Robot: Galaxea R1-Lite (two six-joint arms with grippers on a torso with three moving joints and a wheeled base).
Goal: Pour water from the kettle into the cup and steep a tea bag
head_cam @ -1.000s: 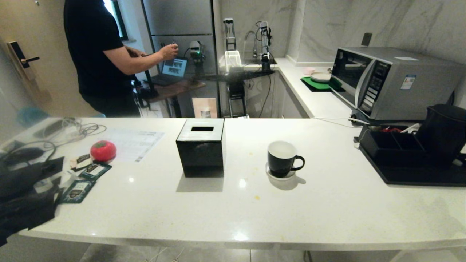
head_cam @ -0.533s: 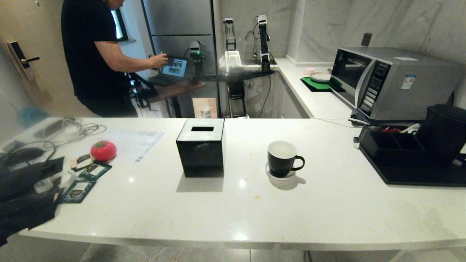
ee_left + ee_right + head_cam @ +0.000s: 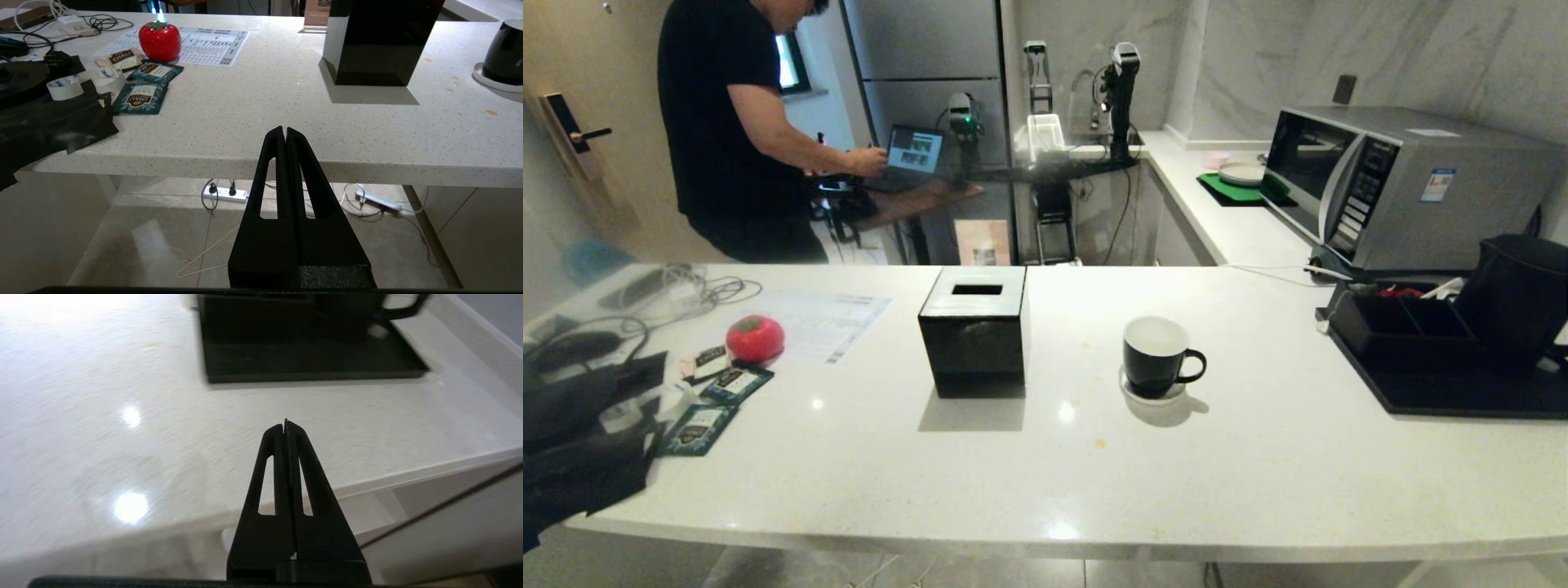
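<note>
The matte black kettle (image 3: 1515,298) stands on a black tray (image 3: 1437,392) at the counter's far right. The glossy black cup (image 3: 1156,358), white inside, sits on a small white saucer near the middle, handle to the right. Wrapped tea bags lie at the counter's left end. Neither gripper appears in the head view. My left gripper (image 3: 285,130) is shut and empty, low in front of the counter's front edge; the cup (image 3: 504,57) is far off to its right. My right gripper (image 3: 285,424) is shut and empty above the counter's near right corner, pointing toward the tray (image 3: 310,361) and kettle (image 3: 351,310).
A black square box (image 3: 974,339) with a slotted top stands left of the cup. Teal sachets (image 3: 698,425), a red tomato-shaped thing (image 3: 755,337), black cloth and cables crowd the left end. A microwave (image 3: 1405,184) sits behind the kettle. A person (image 3: 735,122) stands beyond the counter.
The person at the back has lowered a hand to the laptop, and a device on the far counter has moved. Nothing on the near counter has shifted.
</note>
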